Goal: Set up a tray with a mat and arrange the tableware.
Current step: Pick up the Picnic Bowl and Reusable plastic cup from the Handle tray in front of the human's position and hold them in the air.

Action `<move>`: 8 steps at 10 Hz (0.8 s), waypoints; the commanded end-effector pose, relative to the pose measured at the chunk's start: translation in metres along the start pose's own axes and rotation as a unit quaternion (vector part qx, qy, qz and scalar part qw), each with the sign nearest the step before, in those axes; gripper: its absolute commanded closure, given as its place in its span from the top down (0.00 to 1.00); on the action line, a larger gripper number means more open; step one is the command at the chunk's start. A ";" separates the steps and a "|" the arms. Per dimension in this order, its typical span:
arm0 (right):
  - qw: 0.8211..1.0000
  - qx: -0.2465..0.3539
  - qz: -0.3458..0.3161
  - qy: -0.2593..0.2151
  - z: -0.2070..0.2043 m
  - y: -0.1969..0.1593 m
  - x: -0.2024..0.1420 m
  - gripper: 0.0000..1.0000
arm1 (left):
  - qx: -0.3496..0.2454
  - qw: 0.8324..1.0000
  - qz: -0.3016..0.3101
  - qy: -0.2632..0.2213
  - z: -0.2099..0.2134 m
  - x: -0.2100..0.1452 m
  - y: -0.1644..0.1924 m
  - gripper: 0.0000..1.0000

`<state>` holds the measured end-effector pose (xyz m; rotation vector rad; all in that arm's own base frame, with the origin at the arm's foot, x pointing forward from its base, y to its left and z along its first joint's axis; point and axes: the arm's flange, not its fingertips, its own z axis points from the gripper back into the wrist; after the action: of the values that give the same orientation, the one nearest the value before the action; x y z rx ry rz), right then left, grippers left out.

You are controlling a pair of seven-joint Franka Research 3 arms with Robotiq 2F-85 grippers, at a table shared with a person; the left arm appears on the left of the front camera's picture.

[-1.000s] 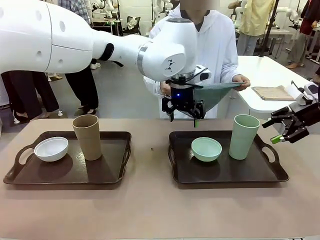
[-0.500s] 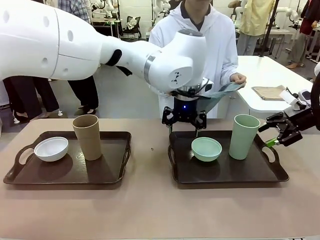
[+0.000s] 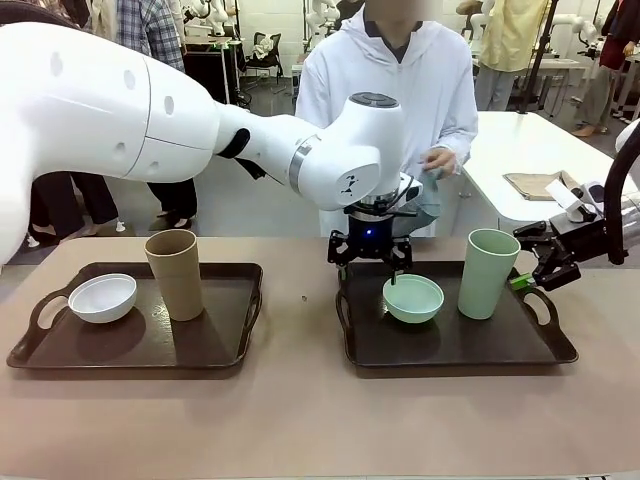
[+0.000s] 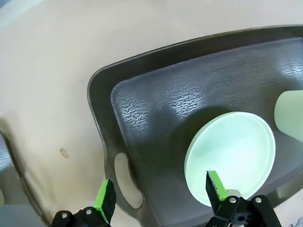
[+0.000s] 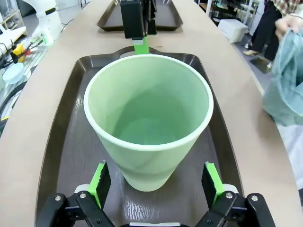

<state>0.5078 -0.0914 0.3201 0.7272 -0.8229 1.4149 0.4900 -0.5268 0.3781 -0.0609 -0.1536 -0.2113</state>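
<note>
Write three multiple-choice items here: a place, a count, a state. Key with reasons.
1. The mint green bowl sits: A inside a tumbler; B on the right tray; C in the person's hand.
2. Trays on the table: A one; B two; C three.
3. The left gripper is: A open by the bowl's rim; B shut on the bowl; C shut on a tumbler.
Key: B, that tray's floor surrounds it. B, a left tray and the right one. A, green pads apart, one over the rim.

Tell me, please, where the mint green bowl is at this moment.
Front view: the mint green bowl sits in the right tray, left of the mint green tumbler, beneath the left claw.
</note>
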 end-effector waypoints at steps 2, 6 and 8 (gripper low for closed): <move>1.000 0.003 0.005 -0.025 -0.008 -0.007 -0.007 1.00 | -0.022 1.000 -0.005 -0.012 -0.008 0.007 -0.005 1.00; 0.999 0.022 0.001 -0.041 -0.020 -0.009 -0.007 1.00 | -0.039 0.999 -0.012 -0.006 -0.021 0.017 -0.016 1.00; 0.998 0.035 0.002 -0.053 -0.028 -0.011 -0.006 1.00 | -0.041 0.999 -0.017 0.001 -0.026 0.017 -0.022 1.00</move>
<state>0.5116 -0.0739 0.3035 0.8301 -0.8106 1.4279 0.5029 -0.5479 0.3538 -0.1205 -0.1588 -0.2305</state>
